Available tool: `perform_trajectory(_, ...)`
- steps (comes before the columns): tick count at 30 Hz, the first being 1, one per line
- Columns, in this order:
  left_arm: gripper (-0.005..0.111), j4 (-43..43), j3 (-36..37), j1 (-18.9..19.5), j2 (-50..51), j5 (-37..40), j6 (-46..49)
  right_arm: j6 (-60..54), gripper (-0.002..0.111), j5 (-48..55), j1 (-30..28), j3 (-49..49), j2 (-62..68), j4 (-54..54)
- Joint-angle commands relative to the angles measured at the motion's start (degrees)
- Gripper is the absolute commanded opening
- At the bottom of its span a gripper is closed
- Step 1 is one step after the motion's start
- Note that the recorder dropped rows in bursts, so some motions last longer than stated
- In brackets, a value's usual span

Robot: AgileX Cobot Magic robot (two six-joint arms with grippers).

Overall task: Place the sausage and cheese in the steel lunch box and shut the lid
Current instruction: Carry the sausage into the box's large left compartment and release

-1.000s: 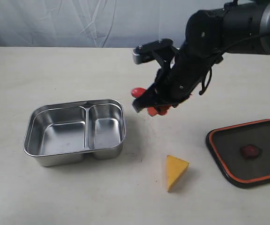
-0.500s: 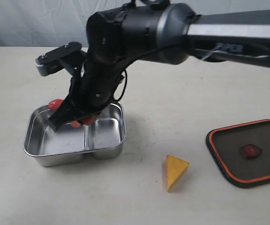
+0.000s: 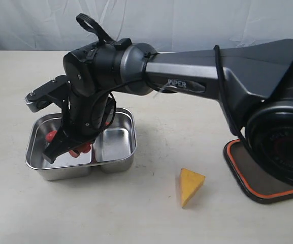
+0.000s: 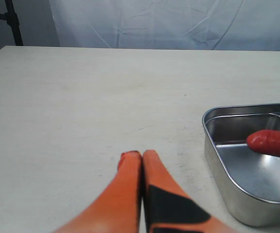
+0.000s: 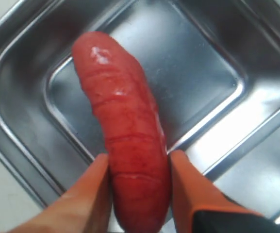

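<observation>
Glossy red, ridged, curved toy sausage: clamped at one end between the orange fingers of my right gripper, inside the larger compartment of the shiny rectangular stainless-steel lunch box, toward the desk's left edge. My left gripper: fingers pressed together, empty, beside the box. Yellow-orange cheese wedge: near the front edge. Dark orange-rimmed plastic lid: at the right edge, partly hidden by my right arm.

White word "PIPER" printed on dark grey forearm casing of right arm, exterior view.
</observation>
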Motion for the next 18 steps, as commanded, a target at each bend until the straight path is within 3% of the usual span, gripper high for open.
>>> perform_trajectory(1,0.000,0.3,0.1,0.1,-0.2,-0.7,-0.1,-0.2,0.000,-1.7,-0.1,-0.5,0.5,0.3)
perform_trajectory(12,0.000,0.3,0.1,0.1,-0.2,-0.7,-0.1,0.0,0.002,-3.0,-0.1,-0.5,0.7,2.4)
perform_trajectory(18,0.000,0.3,0.1,0.1,-0.2,-0.7,-0.1,0.0,0.023,-3.0,-0.1,-0.5,0.7,2.7)
